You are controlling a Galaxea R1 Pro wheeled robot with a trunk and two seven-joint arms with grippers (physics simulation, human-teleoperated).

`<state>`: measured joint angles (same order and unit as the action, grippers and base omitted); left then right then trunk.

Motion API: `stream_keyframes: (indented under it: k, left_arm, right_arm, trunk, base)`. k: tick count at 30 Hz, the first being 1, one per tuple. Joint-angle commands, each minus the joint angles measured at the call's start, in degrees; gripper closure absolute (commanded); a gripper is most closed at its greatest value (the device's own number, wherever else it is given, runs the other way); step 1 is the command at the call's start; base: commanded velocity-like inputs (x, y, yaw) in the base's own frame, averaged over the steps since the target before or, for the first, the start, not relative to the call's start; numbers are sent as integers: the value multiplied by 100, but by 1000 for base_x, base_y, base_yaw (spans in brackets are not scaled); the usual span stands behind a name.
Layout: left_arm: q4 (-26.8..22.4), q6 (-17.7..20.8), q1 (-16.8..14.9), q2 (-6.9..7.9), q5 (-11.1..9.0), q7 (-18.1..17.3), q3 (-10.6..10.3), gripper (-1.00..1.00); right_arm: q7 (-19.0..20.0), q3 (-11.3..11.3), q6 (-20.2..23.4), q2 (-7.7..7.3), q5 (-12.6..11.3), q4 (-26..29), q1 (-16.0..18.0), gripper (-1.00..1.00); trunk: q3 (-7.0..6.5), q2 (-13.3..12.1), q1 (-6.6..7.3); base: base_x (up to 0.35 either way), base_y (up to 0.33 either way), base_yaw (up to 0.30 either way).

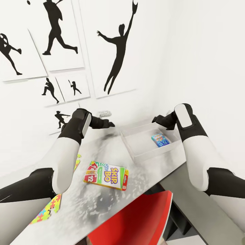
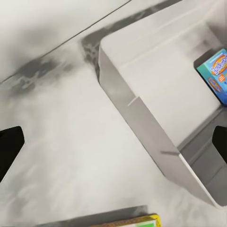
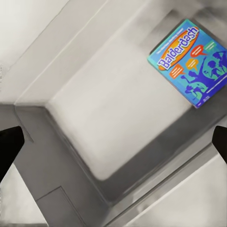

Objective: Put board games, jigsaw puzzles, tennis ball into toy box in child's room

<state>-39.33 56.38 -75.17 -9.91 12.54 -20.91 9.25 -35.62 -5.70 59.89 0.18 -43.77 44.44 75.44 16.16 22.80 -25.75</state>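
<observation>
The Skip-Bo box lies flat on the table, apart from the toy box, which already contains the Balderdash box. A flat-box pickup risks the fingers skidding off the lid or pushing it toward the table edge. Both the left gripper and the right gripper are spread wide, empty and touching nothing.

Your blue Balderdash game lies flat in the grey toy box; the Skip-Bo box and jigsaw lie on the table.
</observation>
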Motion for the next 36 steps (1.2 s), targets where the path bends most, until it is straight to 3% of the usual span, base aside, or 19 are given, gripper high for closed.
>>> stream_keyframes:
  k: [1,13,24,36]
  left_arm:
    - [-4,22,-6,-9,58,-4,29,-100]
    - [-8,137,-7,-9,5,48,-34,-100]
    - [-13,189,-7,-9,-38,5,-273,-100]
    - [-21,144,-7,-9,-42,-127,-301,-100]
  right_arm:
    - [-59,-10,11,7,-60,6,6,-100]
    - [-52,-12,11,18,-56,4,-21,-100]
    - [-31,-47,11,-26,-53,10,-69,-100]
    - [-4,-62,11,-55,-59,5,-73,-100]
  trunk:
    - [11,12,-3]
    - [12,12,-3]
    - [29,12,-3]
    - [64,12,-3]
  base:
    - [0,0,0]
    - [0,0,0]
    - [0,0,0]
    - [0,0,0]
